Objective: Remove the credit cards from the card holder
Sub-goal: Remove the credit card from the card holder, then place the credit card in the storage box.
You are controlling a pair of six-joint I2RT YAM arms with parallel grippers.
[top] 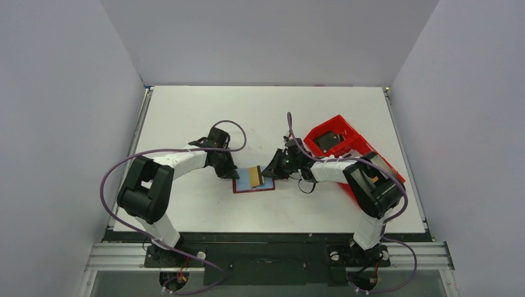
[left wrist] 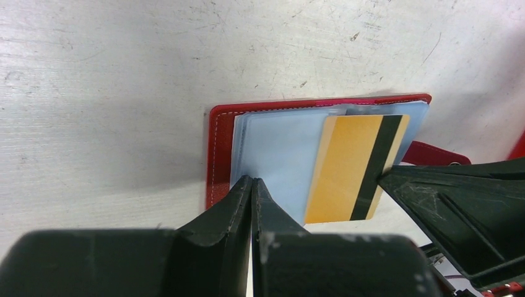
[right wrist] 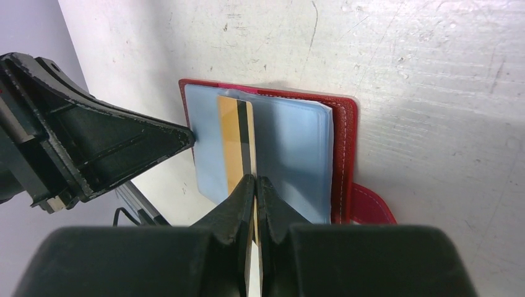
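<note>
Pinching the gold card (right wrist: 232, 136) at the edge by its black stripe, the right gripper (right wrist: 255, 185) is clenched on it, and the card lies partly over the open card holder (left wrist: 218, 154). The left gripper (left wrist: 252, 185) is closed with nothing visible between its fingers, its tip pressing the pale blue layers (left wrist: 278, 154) at the holder's left side. The dark red, stitched holder lies spread flat on the table (top: 186, 111), toward its near half. White tabletop stretches left and beyond, and a red tray (top: 356, 145) sits apart to the right.
</note>
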